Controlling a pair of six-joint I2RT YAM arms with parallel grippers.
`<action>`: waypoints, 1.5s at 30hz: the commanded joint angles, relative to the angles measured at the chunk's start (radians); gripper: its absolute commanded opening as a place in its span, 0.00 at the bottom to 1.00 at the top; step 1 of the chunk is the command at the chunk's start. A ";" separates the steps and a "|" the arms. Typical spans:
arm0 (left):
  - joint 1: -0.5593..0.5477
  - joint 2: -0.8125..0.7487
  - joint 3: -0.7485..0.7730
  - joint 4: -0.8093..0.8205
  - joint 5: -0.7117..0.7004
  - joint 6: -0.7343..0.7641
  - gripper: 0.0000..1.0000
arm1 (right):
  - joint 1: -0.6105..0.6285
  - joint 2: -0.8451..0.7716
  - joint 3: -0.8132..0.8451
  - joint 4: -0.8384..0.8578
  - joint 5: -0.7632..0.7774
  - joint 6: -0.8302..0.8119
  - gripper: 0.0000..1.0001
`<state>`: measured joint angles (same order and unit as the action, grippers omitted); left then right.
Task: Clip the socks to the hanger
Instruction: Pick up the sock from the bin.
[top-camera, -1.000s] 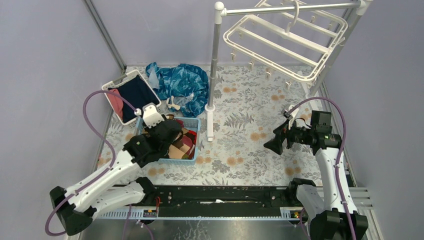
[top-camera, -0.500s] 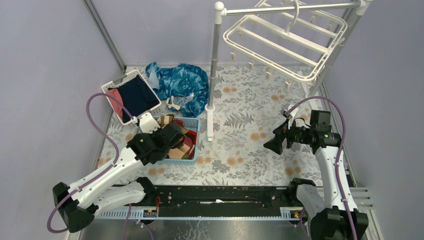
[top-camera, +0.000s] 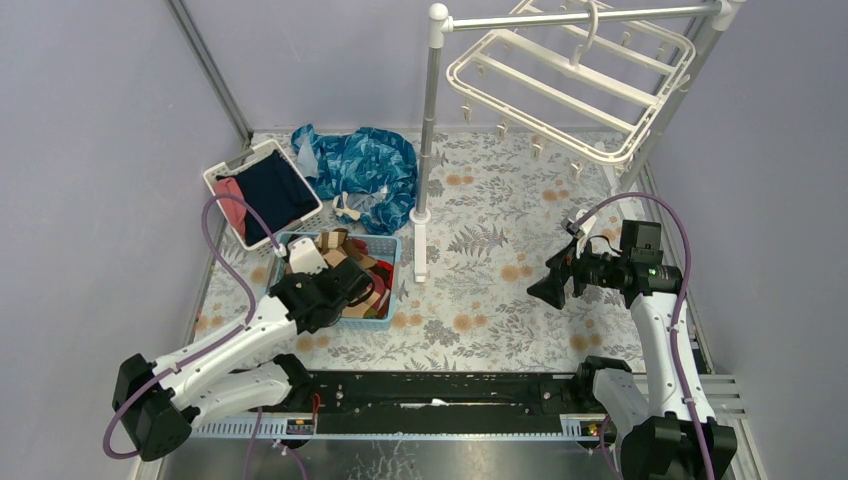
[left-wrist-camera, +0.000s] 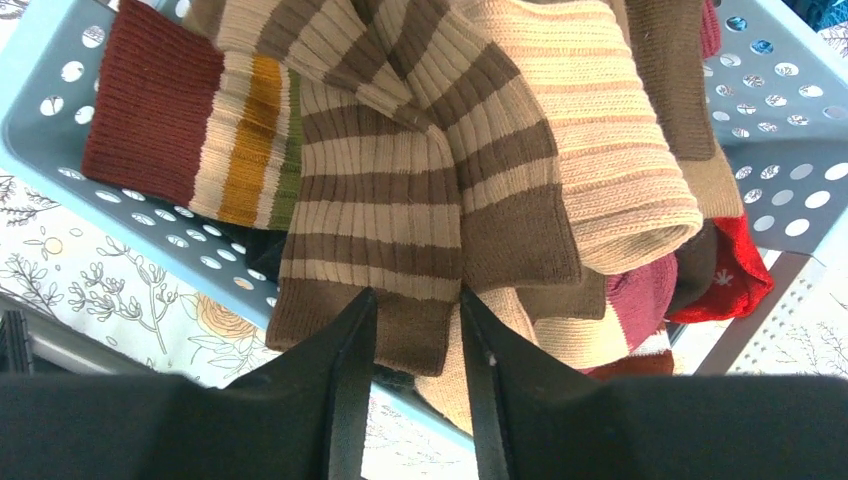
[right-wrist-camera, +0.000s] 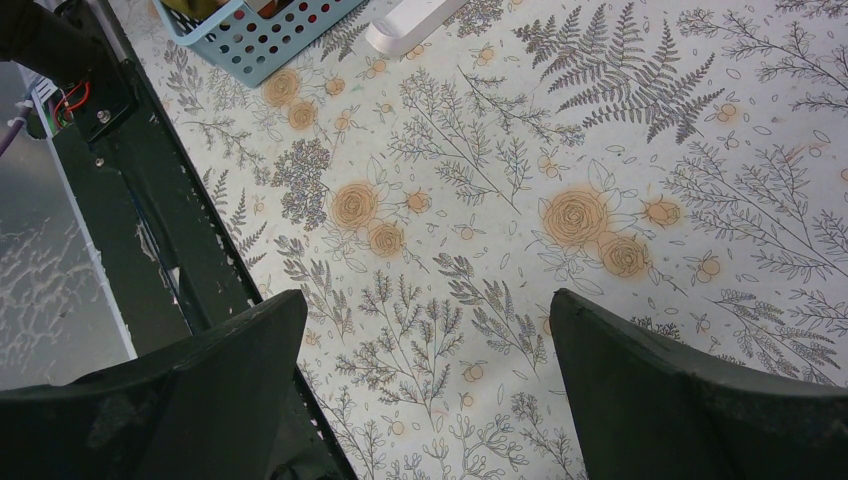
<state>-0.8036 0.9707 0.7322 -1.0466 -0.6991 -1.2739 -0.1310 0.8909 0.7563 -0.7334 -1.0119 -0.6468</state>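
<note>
Brown and tan socks lie heaped in a pale blue perforated basket on the flowered counter, on my left side. One striped sock drapes over the basket's near wall. My left jaws stand narrowly parted with its brown cuff between the fingertips; I cannot tell whether they pinch it. My right jaws are spread wide, released, holding nothing, above bare counter. The white plastic hanger hangs tilted from a rack at the far right, well apart from the socks.
</note>
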 joint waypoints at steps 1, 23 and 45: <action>0.000 0.004 -0.031 0.067 0.008 -0.004 0.43 | 0.008 -0.006 0.038 -0.018 -0.005 -0.011 1.00; 0.000 -0.092 0.103 0.010 0.018 0.126 0.03 | 0.010 -0.010 0.040 -0.027 -0.011 -0.022 1.00; 0.000 -0.061 0.678 0.117 -0.093 0.549 0.00 | 0.020 -0.011 0.040 -0.043 -0.051 -0.042 1.00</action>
<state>-0.8036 0.8993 1.3304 -0.9985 -0.7467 -0.8383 -0.1196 0.8871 0.7563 -0.7532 -1.0172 -0.6674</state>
